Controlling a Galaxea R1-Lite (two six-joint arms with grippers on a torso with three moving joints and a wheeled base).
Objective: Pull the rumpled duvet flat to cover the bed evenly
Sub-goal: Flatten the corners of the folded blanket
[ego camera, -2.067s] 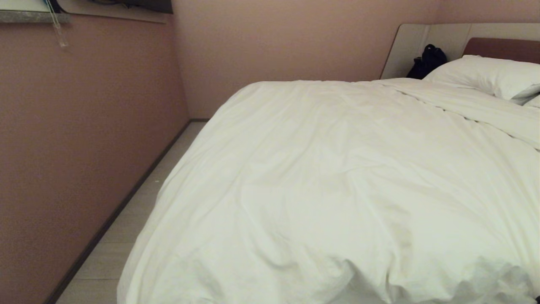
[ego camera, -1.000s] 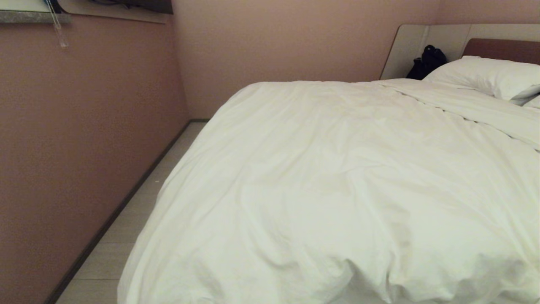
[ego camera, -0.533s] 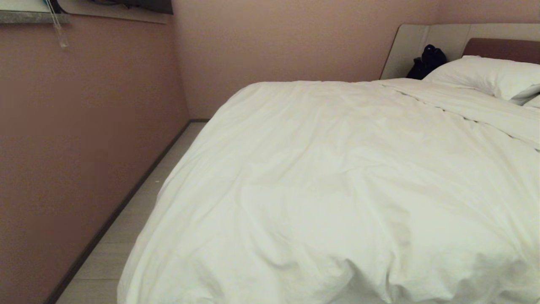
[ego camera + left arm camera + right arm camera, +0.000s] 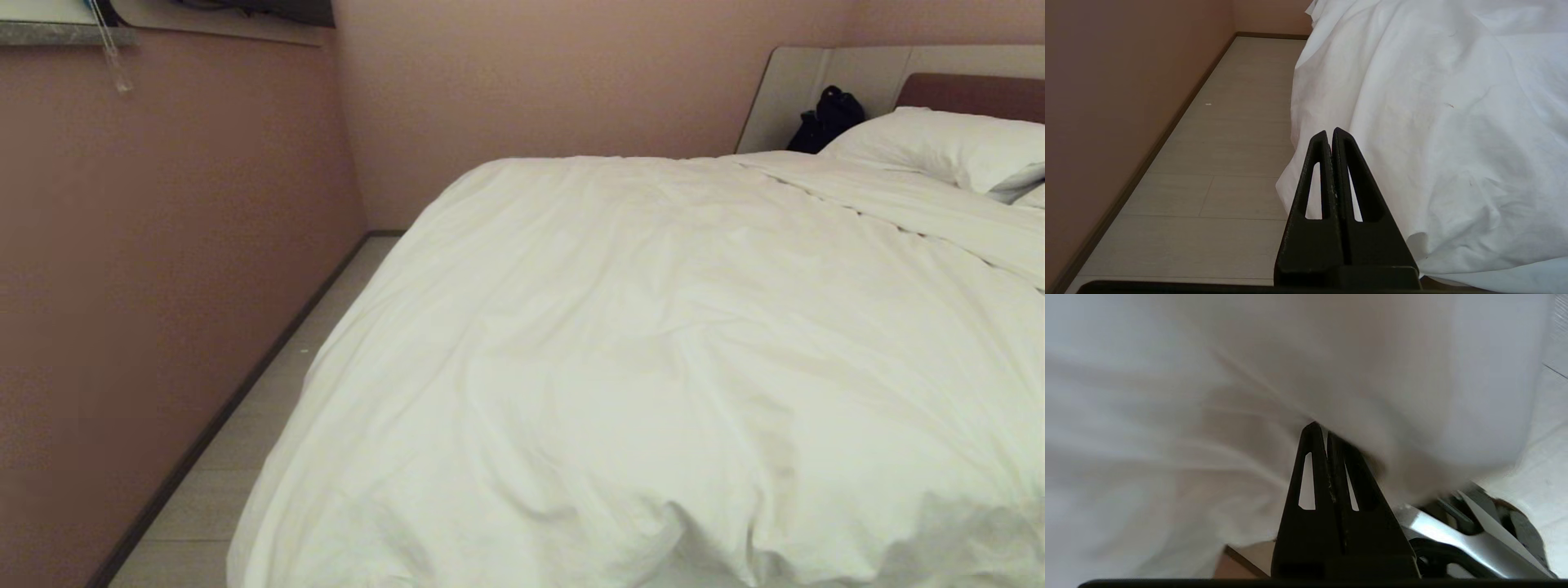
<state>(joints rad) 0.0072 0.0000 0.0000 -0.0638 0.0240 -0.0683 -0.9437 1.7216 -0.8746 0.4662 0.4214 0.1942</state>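
The white duvet (image 4: pixel 653 343) lies over the bed (image 4: pixel 816 90) with soft creases and hangs down the side towards the floor. Neither gripper shows in the head view. My right gripper (image 4: pixel 1319 428) is low at the duvet's (image 4: pixel 1167 416) near edge and shut on it: a sliver of cloth sits between the tips, and creases run out from there. My left gripper (image 4: pixel 1329 131) is shut and empty, parked beside the hanging corner of the duvet (image 4: pixel 1433 102), apart from it.
A white pillow (image 4: pixel 939 143) and a black bag (image 4: pixel 829 118) lie at the headboard. A strip of pale floor (image 4: pixel 269 425) runs between the bed and the pink wall (image 4: pixel 163 245). Metal parts of my base (image 4: pixel 1474 535) sit under the duvet's hem.
The folds at the duvet's near right edge have shifted slightly. The rest of the duvet and the room look the same.
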